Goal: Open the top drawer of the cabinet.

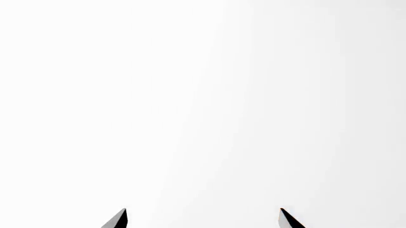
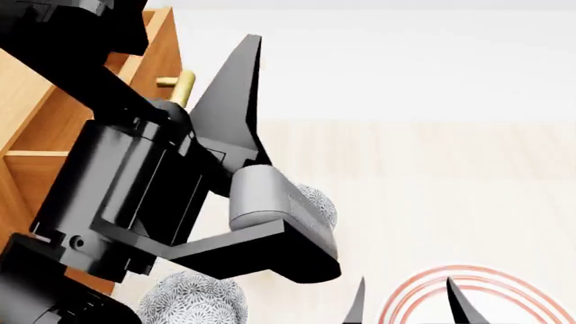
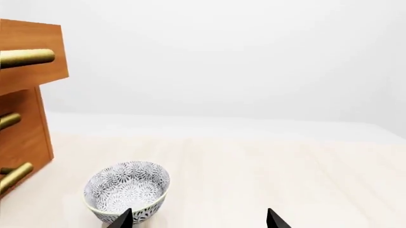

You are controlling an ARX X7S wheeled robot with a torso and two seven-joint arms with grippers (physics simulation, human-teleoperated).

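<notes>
The orange-brown cabinet (image 3: 25, 137) stands at the left of the right wrist view. Its top drawer (image 3: 38, 38) juts out farther than the two fronts below it, brass bar handle (image 3: 25, 58) facing the room. In the head view my left arm covers most of the cabinet (image 2: 27, 175); the top drawer's handle (image 2: 180, 84) shows just left of one dark finger (image 2: 236, 88). My left gripper (image 1: 203, 216) is open, only white wall between its tips, off the handle. My right gripper (image 3: 199, 219) is open and low, empty.
A patterned grey-white bowl (image 3: 127, 190) sits on the pale floor just past my right gripper's tip. The head view shows two such bowls (image 2: 193, 300) (image 2: 315, 202) and a red-ringed plate (image 2: 477, 297) by the right gripper (image 2: 409, 307). Two lower brass handles (image 3: 9, 121) (image 3: 16, 175) stick out.
</notes>
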